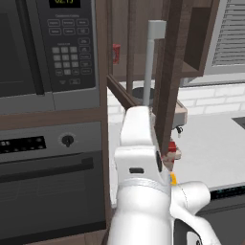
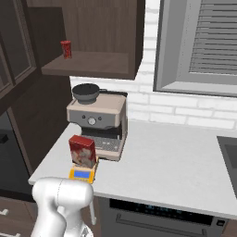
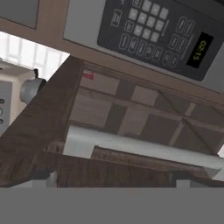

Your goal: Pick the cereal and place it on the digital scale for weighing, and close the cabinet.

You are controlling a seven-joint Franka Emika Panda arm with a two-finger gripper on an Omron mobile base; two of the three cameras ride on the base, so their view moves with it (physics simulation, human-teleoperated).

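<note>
My gripper is against the dark wooden glass-panelled cabinet door; finger spread I cannot tell. Red cereal box sits on the orange-yellow scale; I should push squarely beside the silver bar handle

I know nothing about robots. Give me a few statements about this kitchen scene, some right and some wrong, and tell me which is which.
1. The cereal stands on the digital scale. True.
2. The cabinet door is closed. False: it stands open.
3. A small red item sits on the cabinet shelf. True.
4. The cereal lies flat on the counter. False: it is upright on the scale.
5. The coffee machine stands behind the scale. True.
</note>
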